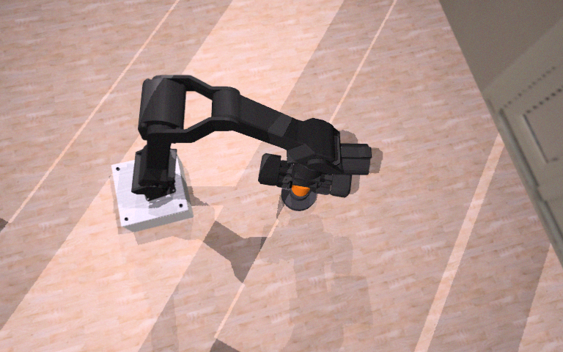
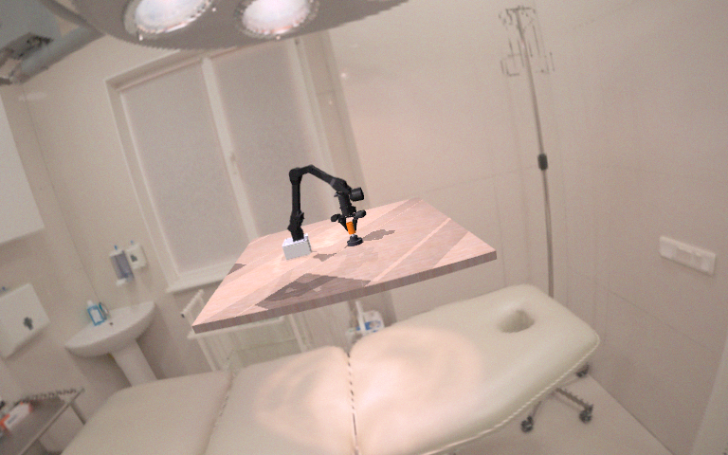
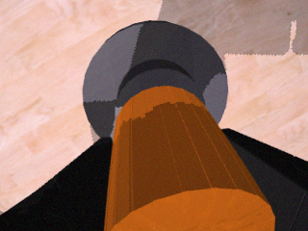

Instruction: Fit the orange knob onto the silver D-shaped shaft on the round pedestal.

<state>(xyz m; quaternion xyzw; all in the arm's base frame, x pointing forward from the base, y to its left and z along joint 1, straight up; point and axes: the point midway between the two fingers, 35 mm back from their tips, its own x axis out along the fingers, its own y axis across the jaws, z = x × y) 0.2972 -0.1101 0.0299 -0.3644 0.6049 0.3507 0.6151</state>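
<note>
The orange knob (image 1: 300, 190) (image 2: 350, 227) (image 3: 178, 149) is an upright cylinder. My gripper (image 2: 351, 229) (image 3: 166, 144) is shut on it, with a black finger on each side in the wrist view. The dark round pedestal (image 1: 298, 205) (image 2: 354, 242) (image 3: 159, 40) stands directly below the knob. In the exterior view a small grey gap shows between the knob's bottom and the pedestal's wide base. The silver shaft cannot be made out clearly. The knob's hole and its flat side are hidden underneath, so their alignment cannot be seen.
The arm's white base block (image 1: 151, 211) (image 2: 297, 248) stands left of the pedestal. The wooden table top (image 1: 415, 207) (image 2: 429, 252) carries both, with shadows across it. A treatment couch (image 2: 408, 386) and a sink (image 2: 115, 332) are in the room beyond.
</note>
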